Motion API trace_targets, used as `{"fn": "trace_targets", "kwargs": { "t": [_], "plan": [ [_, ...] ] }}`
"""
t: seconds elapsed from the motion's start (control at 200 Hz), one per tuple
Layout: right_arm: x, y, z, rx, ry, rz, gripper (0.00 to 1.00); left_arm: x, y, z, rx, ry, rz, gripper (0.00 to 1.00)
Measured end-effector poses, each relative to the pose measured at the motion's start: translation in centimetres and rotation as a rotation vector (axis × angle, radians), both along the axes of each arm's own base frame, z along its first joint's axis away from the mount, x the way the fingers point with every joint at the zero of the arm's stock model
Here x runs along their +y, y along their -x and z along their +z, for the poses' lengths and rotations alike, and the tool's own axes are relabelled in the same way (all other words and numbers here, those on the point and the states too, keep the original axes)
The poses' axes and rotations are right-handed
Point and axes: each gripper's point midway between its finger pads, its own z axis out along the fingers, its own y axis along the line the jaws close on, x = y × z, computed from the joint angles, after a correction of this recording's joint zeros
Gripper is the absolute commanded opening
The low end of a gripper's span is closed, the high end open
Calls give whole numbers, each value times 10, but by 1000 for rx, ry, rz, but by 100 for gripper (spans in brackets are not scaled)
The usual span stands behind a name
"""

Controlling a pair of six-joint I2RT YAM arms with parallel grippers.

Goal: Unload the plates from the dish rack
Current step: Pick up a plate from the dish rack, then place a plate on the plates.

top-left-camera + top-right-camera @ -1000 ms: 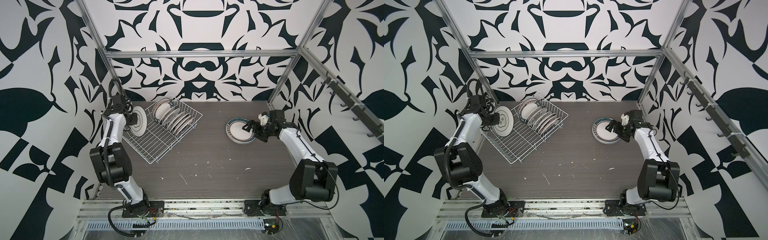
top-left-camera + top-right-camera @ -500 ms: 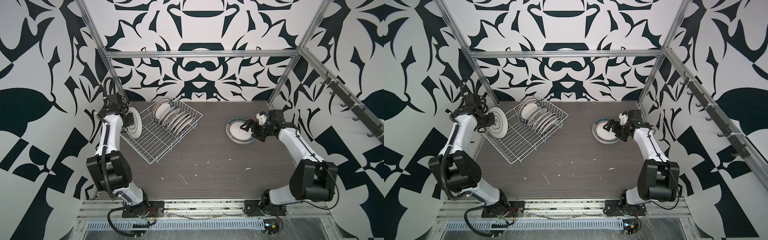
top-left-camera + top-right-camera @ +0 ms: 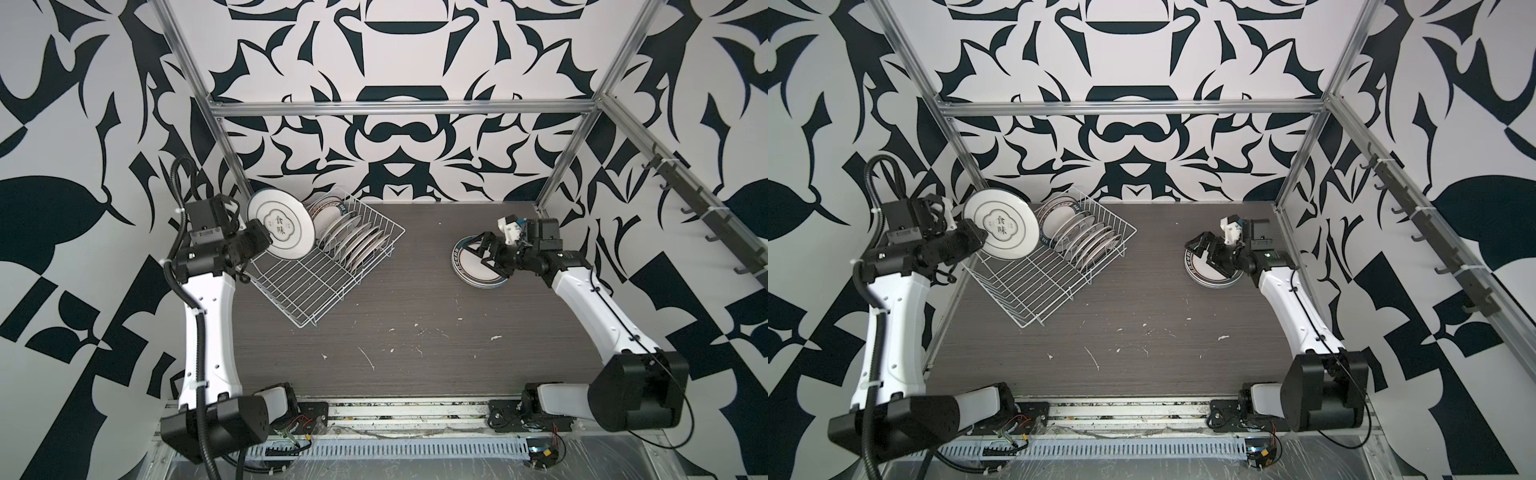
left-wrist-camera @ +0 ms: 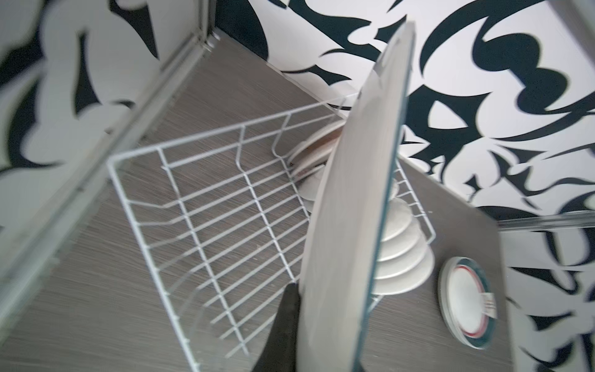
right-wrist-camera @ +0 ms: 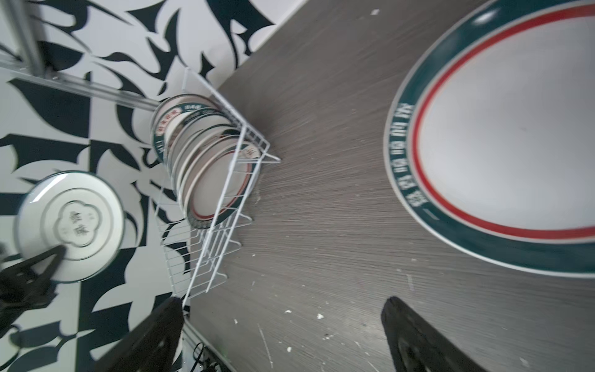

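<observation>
The left gripper (image 3: pixel 262 241) is clamped on the lower edge of 1 white plate (image 3: pixel 280 228), its dark finger (image 4: pixel 283 322) pressed against the plain back in the left wrist view. That held plate stands nearly on edge in the air, above the left end of the dish rack (image 3: pixel 307 286) and clear of its wires. Its face carries 2 black characters inside a cloud-shaped outline, seen in both top views (image 3: pixel 1000 228). Below it, that end of the white wire rack holds nothing. A row of plates (image 3: pixel 357 245) leans on edge in the rack's far end, some with dark teal rims, close to the back wall. The rack sits at an angle on the left rear of the dark wood-grain table (image 3: pixel 415 332).

The right gripper (image 3: pixel 487 254) has its jaws spread wide with nothing between them. It hovers over a low stack of plates (image 3: pixel 469 277) lying flat at the right rear of the table, well apart from the rack. The top plate (image 5: pixel 515 145) of that stack is white with a teal rim and a red ring.
</observation>
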Motion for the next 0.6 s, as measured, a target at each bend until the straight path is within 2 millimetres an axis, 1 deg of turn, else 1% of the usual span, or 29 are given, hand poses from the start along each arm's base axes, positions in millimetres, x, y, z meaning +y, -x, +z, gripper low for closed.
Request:
{"fn": "trace_targets", "kwargs": {
  "t": [0.11, 0.175, 0.265, 0.34, 0.435, 0.515, 0.6],
  "plan": [
    [40, 7, 20, -38, -78, 76, 96, -24, 17, -22, 16, 184, 0, 0],
    [64, 13, 25, -38, -112, 125, 94, -35, 23, -28, 19, 274, 5, 0],
    [97, 22, 28, -25, -153, 192, 91, -49, 27, -25, -5, 366, -5, 0],
    [127, 29, 30, -8, -185, 247, 89, -60, 29, -19, -27, 414, -28, 0],
    [158, 34, 31, 9, -225, 297, 86, -75, 31, -14, -51, 463, -67, 0],
    [183, 39, 29, 29, -259, 333, 85, -88, 34, -17, -46, 498, -97, 0],
    [204, 42, 27, 46, -281, 362, 85, -98, 38, -26, -25, 520, -120, 0]
  ]
}}
